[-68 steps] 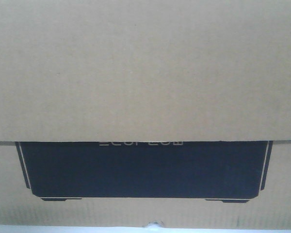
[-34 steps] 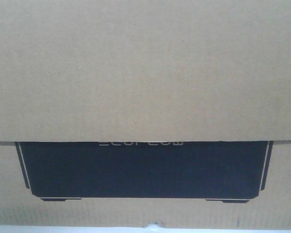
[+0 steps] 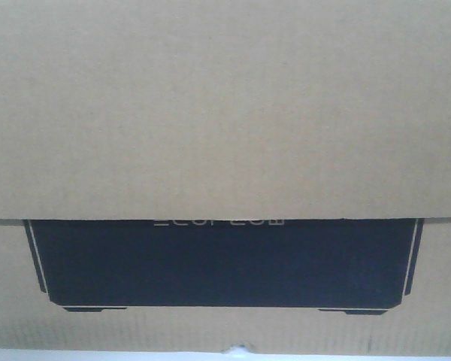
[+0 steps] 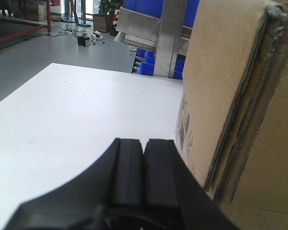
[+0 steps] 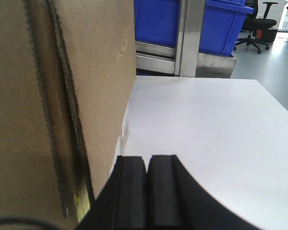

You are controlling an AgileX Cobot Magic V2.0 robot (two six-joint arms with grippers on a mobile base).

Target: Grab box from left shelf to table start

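Note:
The brown cardboard box (image 3: 225, 113) fills the front view, its black printed panel (image 3: 225, 263) low in the frame. It stands on the white table (image 4: 77, 115). In the left wrist view the box's end (image 4: 230, 96) rises on the right, and my left gripper (image 4: 143, 142) is shut and empty just beside it. In the right wrist view the box (image 5: 86, 72) stands on the left, with my right gripper (image 5: 148, 158) shut and empty close against its side. The steel shelf (image 5: 182, 52) stands beyond the table's far edge.
Blue plastic bins (image 5: 221, 24) sit on the steel shelf frame (image 4: 168, 38) behind the table. Grey floor (image 4: 62, 48) with red racking lies off the table's left side. An office chair (image 5: 259, 28) stands at the far right.

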